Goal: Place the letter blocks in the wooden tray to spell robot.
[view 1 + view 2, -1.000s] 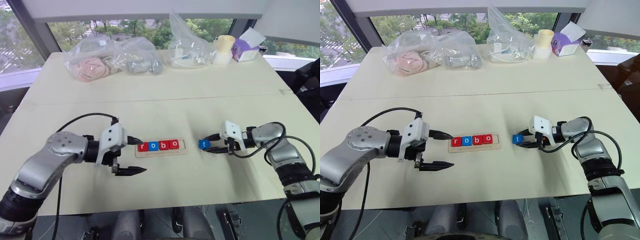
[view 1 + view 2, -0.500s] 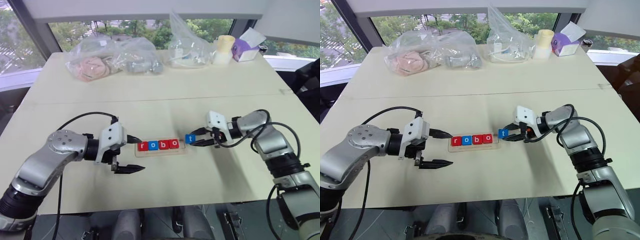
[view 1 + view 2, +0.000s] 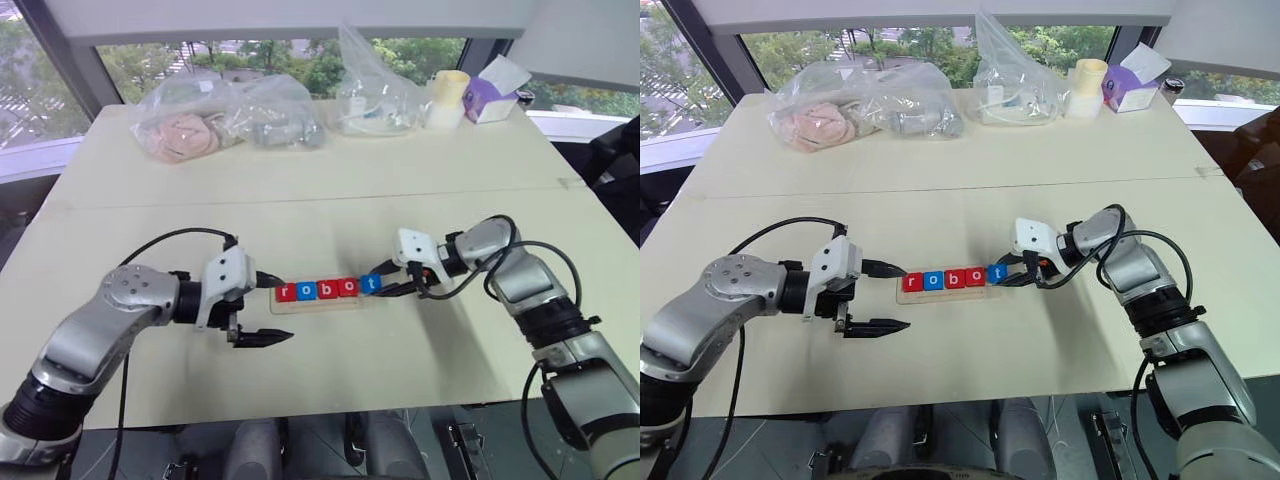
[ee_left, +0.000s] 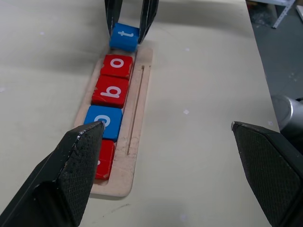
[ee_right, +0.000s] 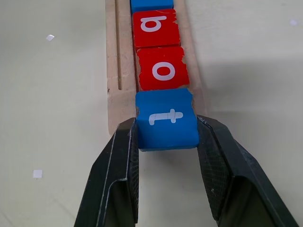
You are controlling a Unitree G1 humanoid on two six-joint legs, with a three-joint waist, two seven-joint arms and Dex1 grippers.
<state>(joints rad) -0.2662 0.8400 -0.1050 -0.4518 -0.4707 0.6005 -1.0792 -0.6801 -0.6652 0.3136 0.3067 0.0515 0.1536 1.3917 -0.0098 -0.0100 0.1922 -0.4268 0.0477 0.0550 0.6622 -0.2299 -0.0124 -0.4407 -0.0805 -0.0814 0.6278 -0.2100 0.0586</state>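
Observation:
The wooden tray point(image 3: 318, 304) lies mid-table, with a red r point(image 3: 287, 292), blue o point(image 3: 307, 291), red b point(image 3: 327, 290) and red o point(image 3: 347, 288) in its slot. My right gripper point(image 3: 381, 286) is shut on the blue t block point(image 5: 166, 119), which hangs slightly tilted over the tray's right end, against the red o point(image 5: 163, 70). I cannot tell whether the t touches the wood. At the tray's left end my left gripper point(image 3: 285, 310) stands open and holds nothing, one finger near the r, the other in front of the tray.
Along the table's far edge lie clear plastic bags point(image 3: 185, 125) with soft items, another bag point(image 3: 375, 95), a pale cup point(image 3: 448, 98) and a purple tissue box point(image 3: 493, 95). A seam point(image 3: 330, 195) crosses the tabletop behind the tray.
My right gripper has carried the blue t block leftward from open table to the tray's right end, beside the red o. The left arm has stayed put.

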